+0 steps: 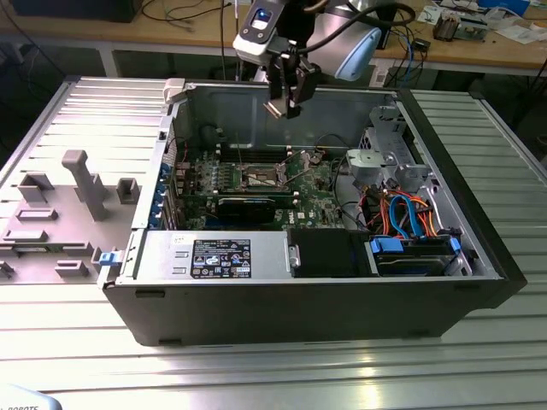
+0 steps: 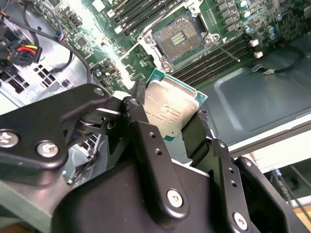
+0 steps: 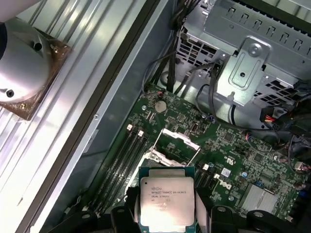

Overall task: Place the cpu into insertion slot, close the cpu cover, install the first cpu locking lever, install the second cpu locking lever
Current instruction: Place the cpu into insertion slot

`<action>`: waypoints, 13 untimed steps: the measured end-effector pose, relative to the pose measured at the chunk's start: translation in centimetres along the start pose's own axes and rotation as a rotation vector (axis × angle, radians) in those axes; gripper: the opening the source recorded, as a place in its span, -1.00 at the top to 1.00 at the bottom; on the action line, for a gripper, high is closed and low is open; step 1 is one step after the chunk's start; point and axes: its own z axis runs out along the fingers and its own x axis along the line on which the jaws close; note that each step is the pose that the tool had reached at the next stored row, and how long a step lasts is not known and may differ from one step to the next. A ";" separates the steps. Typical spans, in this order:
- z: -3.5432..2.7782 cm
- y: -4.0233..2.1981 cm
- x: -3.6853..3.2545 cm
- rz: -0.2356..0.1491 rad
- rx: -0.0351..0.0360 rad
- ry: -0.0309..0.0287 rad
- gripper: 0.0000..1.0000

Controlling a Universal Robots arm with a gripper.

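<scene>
The ribbed metal tabletop point(image 1: 513, 171) spreads out well below my end effector point(image 1: 286, 104), and on it lies the open computer case point(image 1: 299, 307), its cavity facing up toward me. I hang above the case's far wall, clear of everything inside. Beneath my end effector, on the case floor, sits the green circuit board point(image 1: 316, 184), with the silver drive cage point(image 3: 243, 63) off to one side of it. The insertion slot point(image 2: 181, 36) is on that board, below me and well apart from my fingers point(image 2: 141, 126), its dark centre uncovered. In the first wrist view the cpu cover point(image 3: 181, 138) looks tilted up off the slot. My end effector is clenched on the cpu point(image 2: 172, 109): a finger presses each of two opposite edges, with the grey metal face toward my wrist cameras and the chip in the air above the slot.
</scene>
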 end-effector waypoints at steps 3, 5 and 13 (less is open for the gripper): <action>0.10 -0.01 0.00 0.054 -0.0001 -0.0042 -0.08; 0.10 -0.05 0.02 0.067 0.0000 -0.0053 -0.08; 0.12 -0.44 0.22 0.080 -0.0004 -0.0064 -0.08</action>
